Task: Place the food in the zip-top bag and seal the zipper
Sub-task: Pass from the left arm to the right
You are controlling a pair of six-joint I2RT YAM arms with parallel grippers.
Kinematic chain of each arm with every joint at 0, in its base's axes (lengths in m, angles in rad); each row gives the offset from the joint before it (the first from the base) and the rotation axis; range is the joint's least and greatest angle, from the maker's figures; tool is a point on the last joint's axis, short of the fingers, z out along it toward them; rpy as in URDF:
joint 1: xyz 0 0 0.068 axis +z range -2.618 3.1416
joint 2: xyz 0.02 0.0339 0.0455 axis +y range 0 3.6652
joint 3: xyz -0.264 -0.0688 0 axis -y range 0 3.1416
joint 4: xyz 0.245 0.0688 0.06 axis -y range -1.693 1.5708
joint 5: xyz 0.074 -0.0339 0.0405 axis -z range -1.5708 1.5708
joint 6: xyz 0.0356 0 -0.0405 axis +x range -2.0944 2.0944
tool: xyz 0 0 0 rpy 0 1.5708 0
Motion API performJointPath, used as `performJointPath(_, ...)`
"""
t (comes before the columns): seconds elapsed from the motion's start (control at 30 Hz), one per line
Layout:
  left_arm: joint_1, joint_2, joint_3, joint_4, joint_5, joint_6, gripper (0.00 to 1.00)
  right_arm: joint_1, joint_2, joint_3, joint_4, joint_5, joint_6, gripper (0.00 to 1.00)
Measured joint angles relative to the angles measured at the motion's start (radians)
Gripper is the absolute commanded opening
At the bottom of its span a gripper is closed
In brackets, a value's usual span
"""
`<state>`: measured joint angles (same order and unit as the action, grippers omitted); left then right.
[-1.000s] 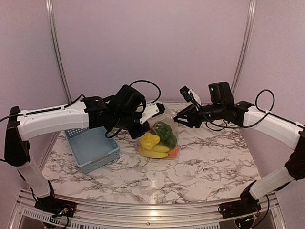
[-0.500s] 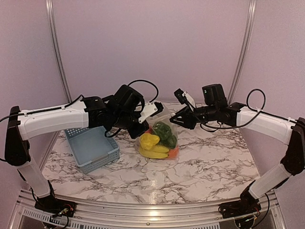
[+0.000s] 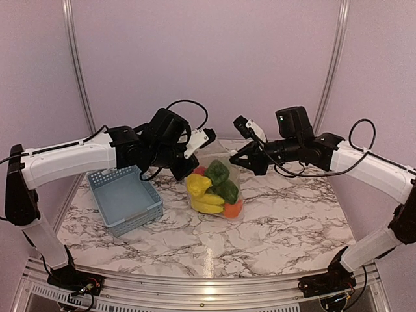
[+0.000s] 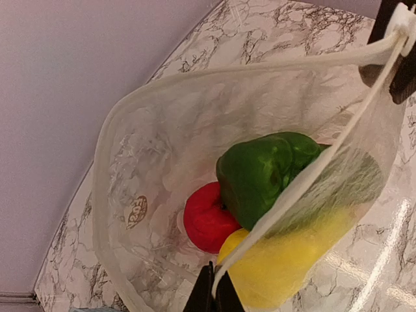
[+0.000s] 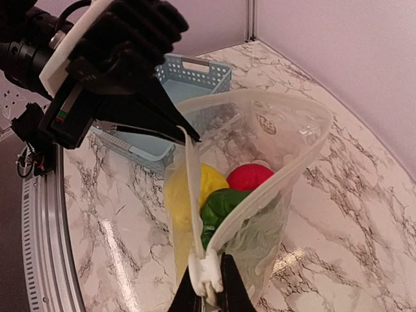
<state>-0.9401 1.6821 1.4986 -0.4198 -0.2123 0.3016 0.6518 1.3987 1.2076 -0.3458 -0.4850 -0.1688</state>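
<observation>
The clear zip-top bag [image 3: 218, 192] hangs just above the table between my two grippers, its mouth open. Inside it are the food items: a green pepper [image 4: 273, 172], a red piece [image 4: 208, 218], a yellow piece [image 4: 286, 266] and an orange piece [image 3: 233, 209]. My left gripper [image 4: 213, 294] is shut on the left end of the zipper strip [image 4: 312, 170]. My right gripper [image 5: 209, 289] is shut on the white slider [image 5: 207, 272] at the right end of the zipper. In the top view the left gripper [image 3: 188, 170] and right gripper [image 3: 238, 160] sit at either side of the mouth.
The grey-blue slotted basket [image 3: 125, 200] stands at the left of the bag and holds nothing; it also shows in the right wrist view [image 5: 195, 73]. The marble table [image 3: 292, 227] runs back to the purple walls. The left arm's body [image 5: 110, 58] is to the left of the bag.
Both grippers have shifted a little left and up with the bag. The bag now hangs slightly further left and tilts more. The basket has not moved.
</observation>
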Motion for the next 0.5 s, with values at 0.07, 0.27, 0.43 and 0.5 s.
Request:
performJointPath(0.07,0.001,-0.005,0.016,0.005,-0.010,0.000,0.16,0.016,-0.020,0.022,-0.042,0.011,-0.011,0.00)
performJointPath(0.27,0.008,-0.028,0.089,0.010,0.020,-0.009,0.53,0.020,-0.051,0.093,-0.139,0.047,-0.049,0.00)
performJointPath(0.43,0.014,-0.055,0.110,0.056,0.137,0.000,0.62,0.021,-0.051,0.119,-0.201,0.046,-0.073,0.00)
performJointPath(0.5,0.014,-0.060,0.114,0.065,0.173,0.002,0.65,0.021,-0.043,0.127,-0.217,0.042,-0.078,0.00)
